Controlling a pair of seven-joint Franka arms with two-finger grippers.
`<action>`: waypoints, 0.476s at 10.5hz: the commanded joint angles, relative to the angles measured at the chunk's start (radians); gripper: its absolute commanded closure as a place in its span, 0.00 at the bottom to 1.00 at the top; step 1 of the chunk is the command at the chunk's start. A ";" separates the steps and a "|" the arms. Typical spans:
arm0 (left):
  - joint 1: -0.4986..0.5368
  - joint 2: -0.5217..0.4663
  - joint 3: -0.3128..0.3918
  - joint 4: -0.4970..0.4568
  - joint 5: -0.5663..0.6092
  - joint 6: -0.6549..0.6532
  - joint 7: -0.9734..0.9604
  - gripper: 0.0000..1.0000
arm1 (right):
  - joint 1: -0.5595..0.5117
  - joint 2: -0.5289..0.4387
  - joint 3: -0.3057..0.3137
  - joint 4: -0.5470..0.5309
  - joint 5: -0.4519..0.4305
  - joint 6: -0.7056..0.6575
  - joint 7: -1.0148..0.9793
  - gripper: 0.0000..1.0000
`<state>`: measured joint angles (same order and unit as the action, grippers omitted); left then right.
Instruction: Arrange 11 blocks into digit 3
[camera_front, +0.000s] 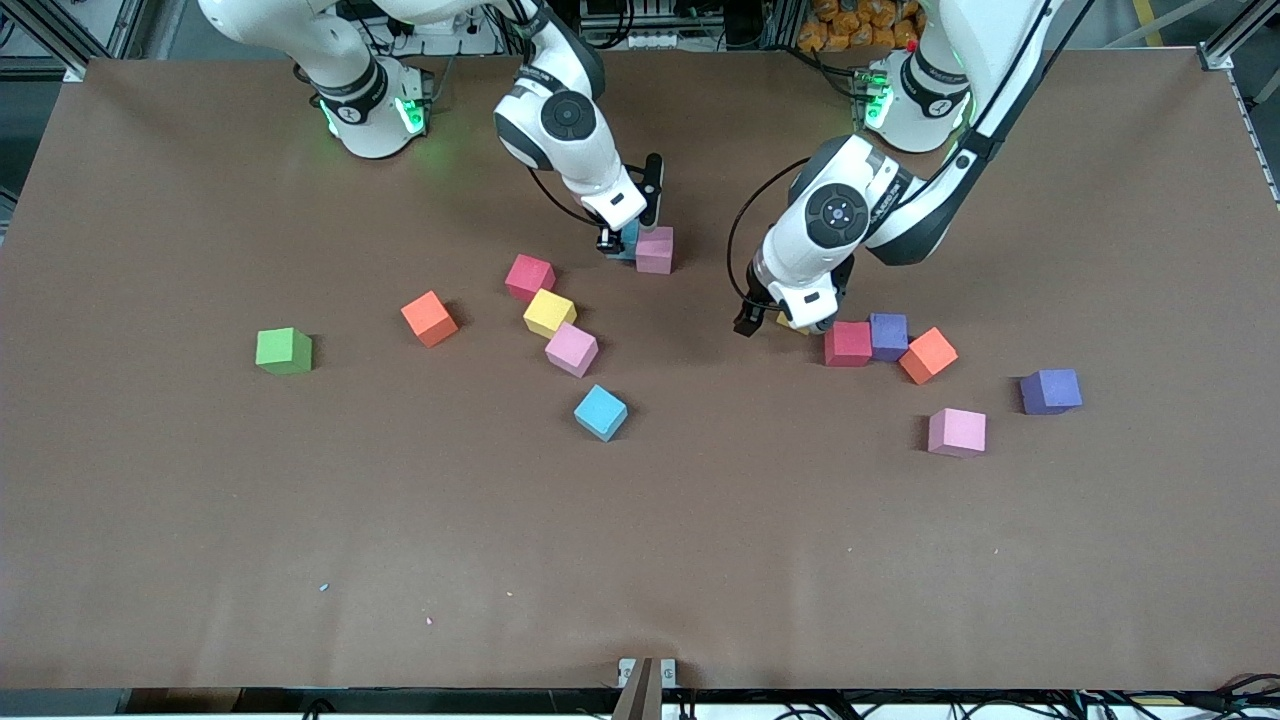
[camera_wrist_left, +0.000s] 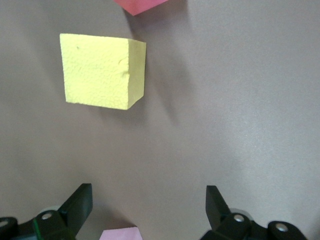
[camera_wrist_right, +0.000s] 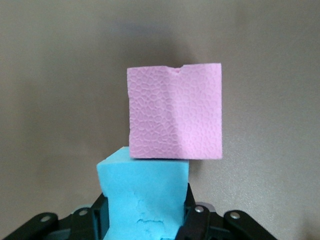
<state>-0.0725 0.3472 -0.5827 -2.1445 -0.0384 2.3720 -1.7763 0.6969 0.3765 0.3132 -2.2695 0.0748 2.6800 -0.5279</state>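
Observation:
My right gripper (camera_front: 622, 240) is shut on a cyan block (camera_wrist_right: 145, 195) that stands on the table against a pink block (camera_front: 655, 250), also seen as the pink block (camera_wrist_right: 175, 112) in the right wrist view. My left gripper (camera_front: 765, 322) hangs open well above the table, with bare table between its fingers (camera_wrist_left: 80, 205). A yellow block (camera_wrist_left: 102, 70) lies just ahead of it, mostly hidden under the hand in the front view. Beside it sit a red block (camera_front: 848, 343), a purple block (camera_front: 888, 335) and an orange block (camera_front: 928, 355). No digit 3 shows.
Loose red (camera_front: 529, 277), yellow (camera_front: 549, 312), pink (camera_front: 571, 349), cyan (camera_front: 600, 412) and orange (camera_front: 429, 318) blocks lie toward the right arm's end, with a green cube (camera_front: 283, 351) farther out. A purple (camera_front: 1050, 391) and a pink block (camera_front: 956, 432) lie toward the left arm's end.

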 joint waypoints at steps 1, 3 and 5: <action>0.048 0.000 -0.009 -0.006 0.015 -0.016 0.060 0.00 | 0.009 0.012 -0.019 0.059 -0.039 -0.090 0.014 1.00; 0.089 -0.031 -0.009 -0.014 0.014 -0.065 0.039 0.00 | 0.010 0.030 -0.022 0.116 -0.101 -0.179 0.066 1.00; 0.134 -0.054 -0.012 -0.035 0.015 -0.097 0.031 0.00 | 0.010 0.051 -0.022 0.134 -0.145 -0.183 0.100 1.00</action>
<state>0.0322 0.3377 -0.5826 -2.1485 -0.0384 2.3070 -1.7305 0.6970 0.3894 0.2973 -2.1714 -0.0302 2.5104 -0.4682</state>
